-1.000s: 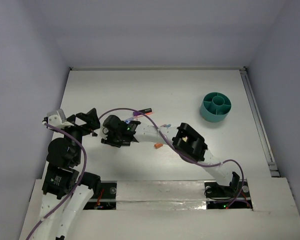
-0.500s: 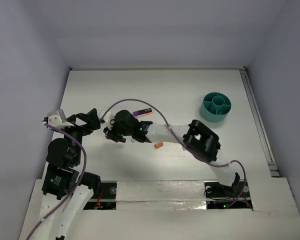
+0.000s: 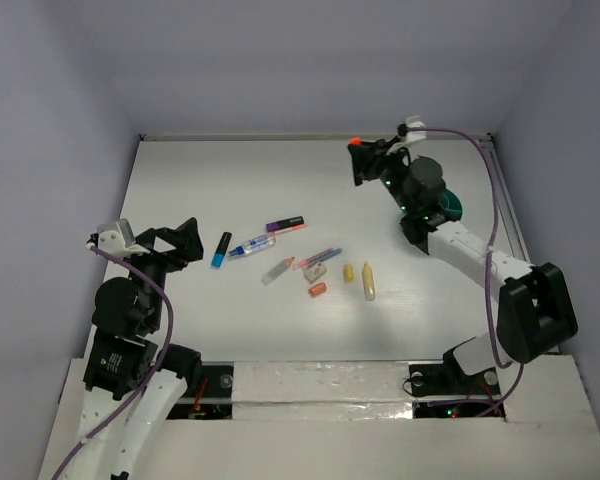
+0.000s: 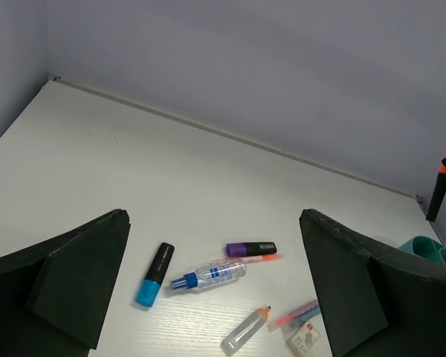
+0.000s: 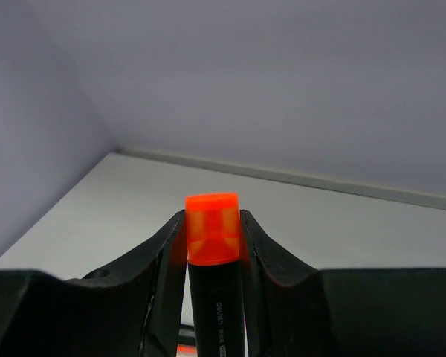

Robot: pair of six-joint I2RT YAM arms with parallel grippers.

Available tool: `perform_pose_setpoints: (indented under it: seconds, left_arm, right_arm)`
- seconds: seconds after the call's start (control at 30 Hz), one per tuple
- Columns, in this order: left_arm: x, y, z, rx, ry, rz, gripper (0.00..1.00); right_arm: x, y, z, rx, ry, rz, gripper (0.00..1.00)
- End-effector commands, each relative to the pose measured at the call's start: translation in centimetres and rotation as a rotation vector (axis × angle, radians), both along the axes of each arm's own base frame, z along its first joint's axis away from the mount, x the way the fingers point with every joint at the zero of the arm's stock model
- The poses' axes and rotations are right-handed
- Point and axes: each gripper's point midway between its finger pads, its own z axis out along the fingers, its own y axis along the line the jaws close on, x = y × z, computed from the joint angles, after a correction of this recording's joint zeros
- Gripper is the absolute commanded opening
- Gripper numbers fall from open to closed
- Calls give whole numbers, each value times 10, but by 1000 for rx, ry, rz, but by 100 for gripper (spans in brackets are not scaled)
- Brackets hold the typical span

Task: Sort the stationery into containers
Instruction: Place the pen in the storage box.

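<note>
Between the right pincer (image 3: 370,160) fingers: orange highlighter (image 5: 212,238), clenched upright, cap up, raised off the worktop (image 3: 230,180).
Under that pincer's wrist: teal organiser (image 3: 451,207), mostly hidden by the arm.
At the left pincer (image 4: 215,286): released, wide, holding nothing.
Risk: slipping or tilting of the smooth plastic barrel on release; clipping the rim, landing outside.
Shapes: round hard-walled cup; blocky glossy highlighter.
Well apart from both pincers: blue-white pen (image 3: 252,245), yellow markers (image 3: 368,282), lying flat.
</note>
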Motion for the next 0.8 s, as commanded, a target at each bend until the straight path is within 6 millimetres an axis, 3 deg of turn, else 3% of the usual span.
perform_pose_setpoints:
  seconds: [0.0, 0.2, 0.33, 0.5, 0.77]
  left_arm:
    - [-4, -3, 24, -13, -75, -24, 99]
    - [-3, -6, 23, -6, -72, -37, 99]
    - [-4, -5, 23, -7, -74, -34, 99]
    - [-4, -4, 24, -9, -76, -28, 99]
    - [-3, -5, 24, -5, -72, -32, 99]
  right_arm:
    - [16, -64, 12, 116, -30, -168, 13]
    - [42, -158, -20, 149, 16, -434, 14]
    - [47, -196, -34, 139, 30, -537, 14]
    - [61, -223, -52, 83, 54, -613, 14]
    - [79, -235, -85, 33, 110, -622, 14]
